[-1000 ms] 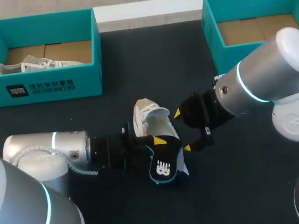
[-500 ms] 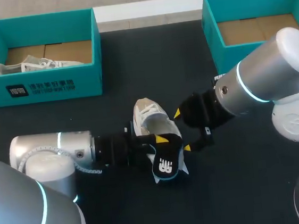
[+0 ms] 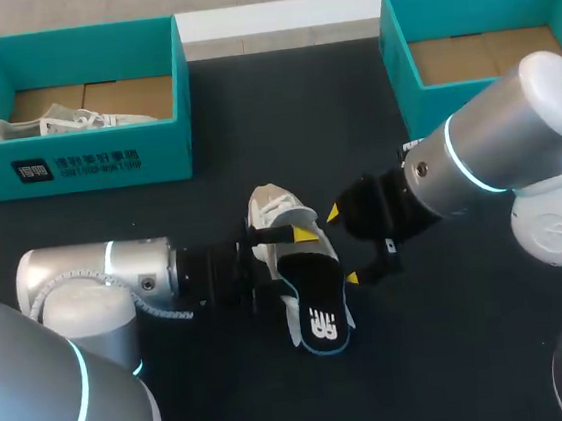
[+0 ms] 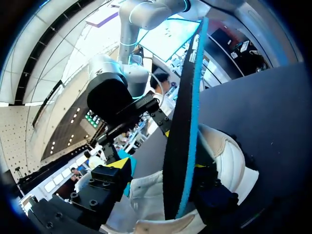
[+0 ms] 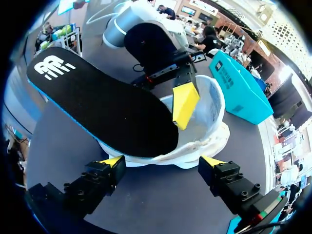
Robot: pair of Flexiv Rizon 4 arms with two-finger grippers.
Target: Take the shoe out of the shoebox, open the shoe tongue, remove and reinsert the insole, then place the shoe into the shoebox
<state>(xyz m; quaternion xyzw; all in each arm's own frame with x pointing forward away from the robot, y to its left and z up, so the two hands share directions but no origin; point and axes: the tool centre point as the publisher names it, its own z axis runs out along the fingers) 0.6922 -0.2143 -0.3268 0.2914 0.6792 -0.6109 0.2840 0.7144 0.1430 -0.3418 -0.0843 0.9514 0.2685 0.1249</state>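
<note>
Now my left gripper pinches the insole at the shoe, my right gripper wide open alongside.

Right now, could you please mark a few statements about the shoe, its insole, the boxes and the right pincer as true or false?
1. The black insole with a blue edge sticks partly out of the white shoe. True.
2. That white shoe lies inside the right teal cardboard shoebox. False: it lies on the black table between the two boxes, and the right box holds no shoe.
3. The left teal cardboard shoebox holds a second white shoe. True.
4. The right pincer is shut on the insole. False: it is open, its yellow tips wide apart, with the shoe ahead of it.
</note>
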